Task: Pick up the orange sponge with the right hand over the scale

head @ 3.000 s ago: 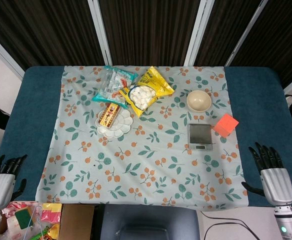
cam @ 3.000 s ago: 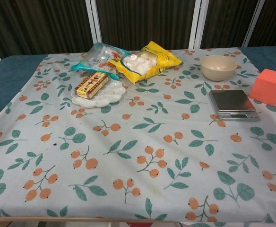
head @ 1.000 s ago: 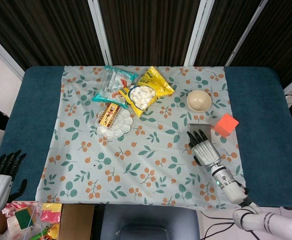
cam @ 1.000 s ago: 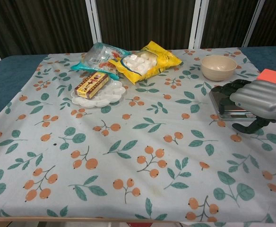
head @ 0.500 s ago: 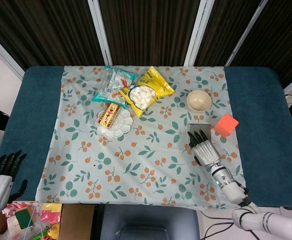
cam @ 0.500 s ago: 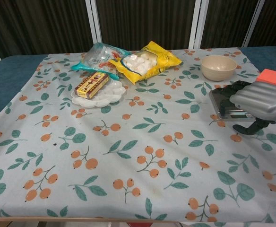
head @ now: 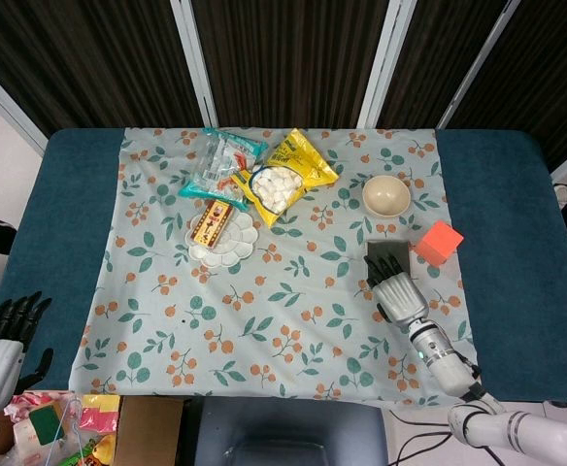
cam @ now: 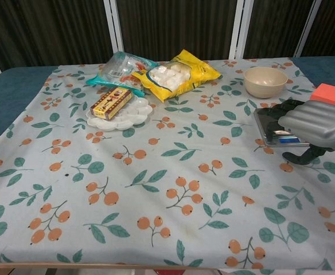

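Note:
The orange sponge (head: 438,242) is a cube-like block on the cloth, just right of the grey scale (head: 387,252). In the chest view only the sponge's top (cam: 330,95) shows behind my right hand (cam: 315,125). My right hand (head: 396,286) rests on the scale's near half with its fingers close together and partly bent, holding nothing, a little left of the sponge and not touching it. Part of the scale (cam: 269,122) shows under it. My left hand (head: 2,345) hangs off the table's near left corner, fingers apart and empty.
A beige bowl (head: 386,195) stands behind the scale. On the left half lie a yellow marshmallow bag (head: 285,179), a clear snack bag (head: 222,166) and a white plate (head: 223,240) with a small box on it. A bin of wrappers (head: 65,423) sits below the near left edge.
Over three seconds my right hand came from the table's near right edge onto the scale. In the last second it has barely shifted. The sponge has stayed put.

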